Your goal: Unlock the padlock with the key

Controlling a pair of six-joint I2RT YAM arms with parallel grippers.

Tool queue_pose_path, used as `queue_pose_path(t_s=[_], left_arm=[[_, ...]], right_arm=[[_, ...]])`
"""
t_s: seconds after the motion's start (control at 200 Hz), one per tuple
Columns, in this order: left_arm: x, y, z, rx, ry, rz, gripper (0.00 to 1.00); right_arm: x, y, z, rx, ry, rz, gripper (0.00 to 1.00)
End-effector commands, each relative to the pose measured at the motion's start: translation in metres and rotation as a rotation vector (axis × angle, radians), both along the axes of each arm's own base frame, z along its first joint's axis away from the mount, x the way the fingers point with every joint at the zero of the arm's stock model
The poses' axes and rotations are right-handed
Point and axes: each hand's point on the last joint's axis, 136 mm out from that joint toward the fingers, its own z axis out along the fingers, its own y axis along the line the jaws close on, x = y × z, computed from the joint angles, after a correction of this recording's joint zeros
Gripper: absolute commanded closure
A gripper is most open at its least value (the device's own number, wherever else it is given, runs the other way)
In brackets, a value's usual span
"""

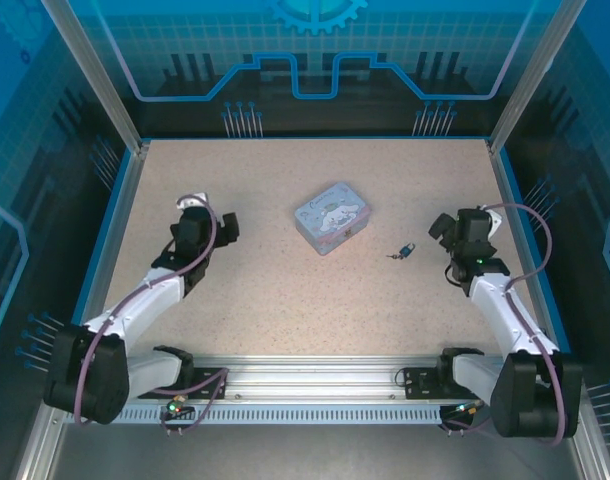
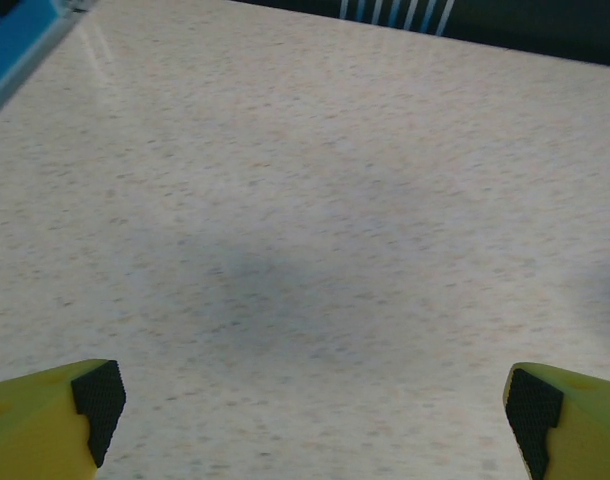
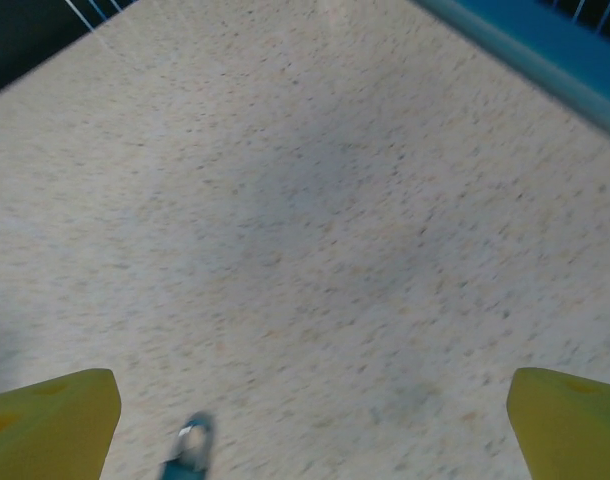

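The surface (image 1: 285,300) is a flat, matte slab, pale beige with fine darker speckles, and shadows lie softly across it. The left fingers (image 2: 45,425) are blunt yellow wedges with black, finely textured pads (image 2: 97,400) on their inner faces. They stand wide apart over bare surface with nothing between them. The right fingers (image 3: 50,420) are the same yellow wedges, also spread wide and gripping nothing. The padlock (image 1: 410,248) lies flat on the surface, close in front of the right fingers and apart from them, between those fingers and the tin (image 1: 332,218). In the right wrist view it sits at the bottom edge in the gap between the 2 fingers, nearer the one on the picture's left and touching neither. There it is blurred: a small silvery loop above a teal-tinted body. From above it is a tiny dark piece with a teal cast. The key (image 1: 393,256) is a thin dark sliver at its end farther from the right fingers. Whether the key sits in the lock or only touches it I cannot tell. Together they form 1 short line, the lock end pointing toward the right fingers and the key end pointing away. The tin is a rounded pale blue rectangle with a smooth printed lid, well apart from both pairs of fingers.
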Motion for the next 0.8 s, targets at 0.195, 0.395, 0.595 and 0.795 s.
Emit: queue_pose_path(t_s=[0.195, 0.395, 0.595, 0.795], left_arm=[[0.024, 0.032, -0.020, 0.140, -0.182, 0.015, 0.01], [0.036, 0.007, -0.048, 0.060, -0.189, -0.177, 0.01], [0.041, 0.004, -0.049, 0.011, -0.182, -0.230, 0.01], [0.041, 0.004, -0.050, 0.011, -0.180, -0.229, 0.01]], right_arm=[[0.042, 0.008, -0.017, -0.340, -0.103, 0.139, 0.00], [0.054, 0.062, -0.020, -0.373, -0.265, 0.460, 0.00], [0.074, 0.081, -0.038, -0.322, -0.236, 0.622, 0.00], [0.073, 0.082, -0.039, -0.342, -0.213, 0.606, 0.00]])
